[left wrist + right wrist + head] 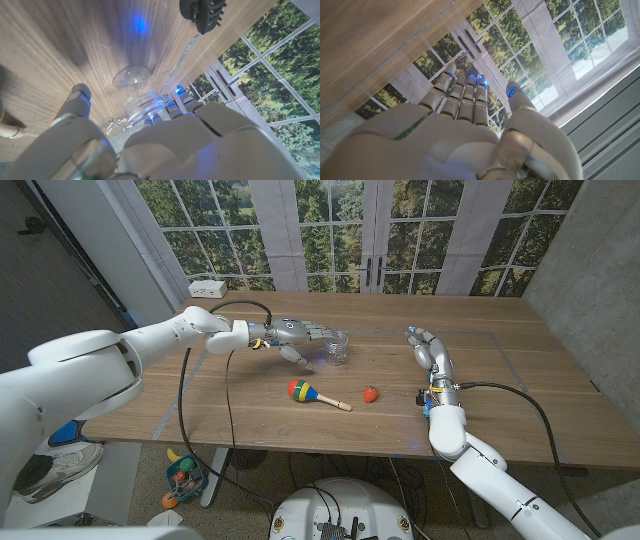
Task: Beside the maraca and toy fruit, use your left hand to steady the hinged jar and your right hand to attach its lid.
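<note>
The clear hinged jar [338,347] stands at the table's far middle, its glass lid [131,79] swung open beside it with the wire clasp [116,121] loose. My left hand [297,335] reaches in from the left, its fingers [318,331] stretched along the jar's [142,107] far side and the thumb [80,96] apart on the near side; a firm grip cannot be made out. My right hand [428,350] stands on the table to the jar's right, fingers straight, holding nothing. The maraca [302,390] and the red toy fruit [371,394] lie nearer the front.
Bare wooden table [500,380] spreads right of my right hand. A white power strip [208,287] sits on the table at its far left corner. Black cables [185,395] hang from the left arm across the table's left part.
</note>
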